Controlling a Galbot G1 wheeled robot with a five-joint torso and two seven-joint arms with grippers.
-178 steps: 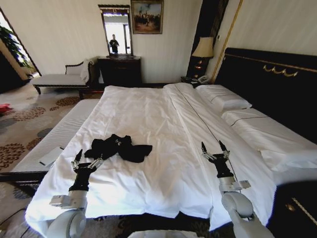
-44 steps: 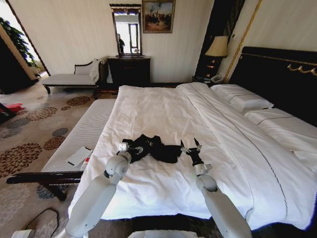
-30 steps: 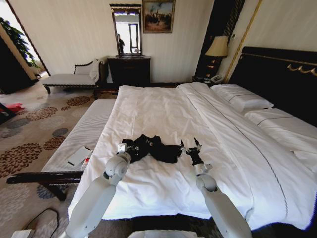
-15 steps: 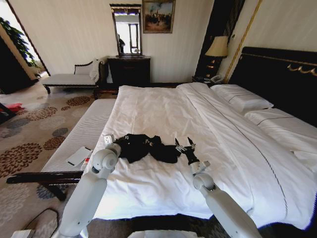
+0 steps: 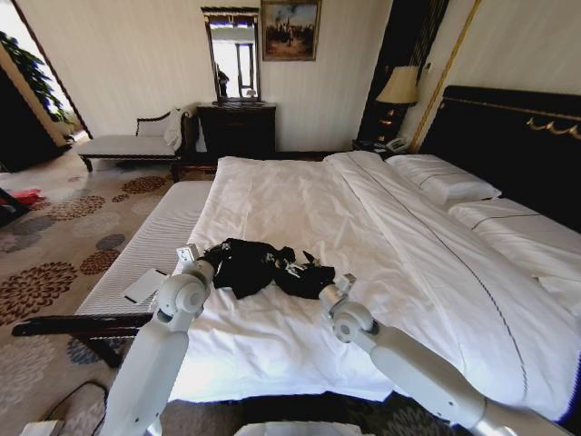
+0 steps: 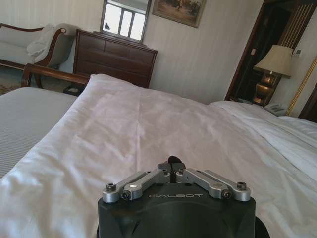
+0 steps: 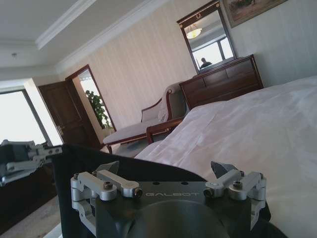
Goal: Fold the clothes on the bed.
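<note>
The clothes (image 5: 257,266), a black T-shirt, lie crumpled on the near left part of the bed (image 5: 300,200) with its white duvet. My left gripper (image 5: 193,254) is at the shirt's left edge. In the left wrist view its fingers (image 6: 148,177) meet, with a bit of black fabric (image 6: 172,160) pinched at the tips. My right gripper (image 5: 305,265) rests over the shirt's right end. In the right wrist view it (image 7: 166,169) stands open, and the black fabric (image 7: 79,156) lies stretched just beyond the fingertips.
A striped bench (image 5: 136,245) runs along the bed's left side with a flat white device (image 5: 143,285) on it. Pillows (image 5: 443,184) and a dark headboard (image 5: 508,136) are at the right. A chaise (image 5: 127,143), a dresser (image 5: 236,127) and a lamp (image 5: 392,86) stand against the far wall.
My left gripper has closed at the shirt's left edge. My right gripper has slid left and forward onto the shirt's right end. The head camera shifted earlier.
</note>
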